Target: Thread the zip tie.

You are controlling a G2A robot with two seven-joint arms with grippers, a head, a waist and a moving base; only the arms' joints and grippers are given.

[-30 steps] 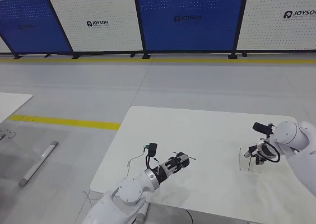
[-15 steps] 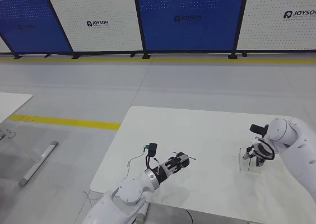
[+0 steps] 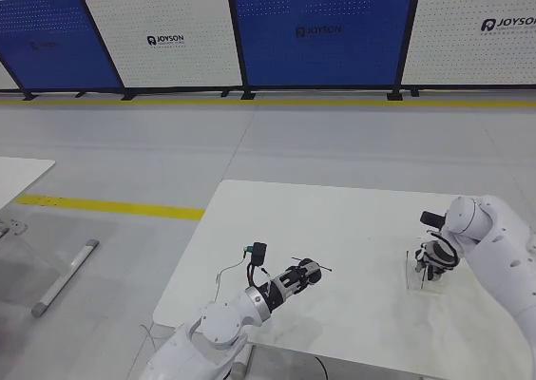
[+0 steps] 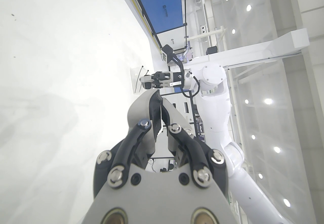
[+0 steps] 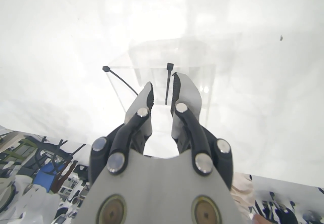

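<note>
My left gripper (image 3: pixel 308 273) (image 4: pixel 159 98) hovers near the table's front edge, shut on a thin black zip tie (image 3: pixel 323 268) (image 4: pixel 161 118) that sticks out on both sides. Over at the right, a clear acrylic stand (image 3: pixel 412 274) (image 5: pixel 192 68) (image 4: pixel 133 78) holds two black zip ties. One upright tie (image 5: pixel 167 83) stands between the open fingers of my right gripper (image 3: pixel 430 266) (image 5: pixel 163 82), untouched. The other tie (image 5: pixel 119 79) leans bent beside the left finger. The left wrist view shows the right gripper (image 4: pixel 144 82) far off at the stand.
The white table (image 3: pixel 344 218) is bare between the two arms. Its front edge runs just below the left arm. A second white table (image 3: pixel 2 185) stands at the far left across the floor.
My right gripper has moved slightly down, closing in on the clear stand and its ties. The left arm and its held zip tie have stayed still.
</note>
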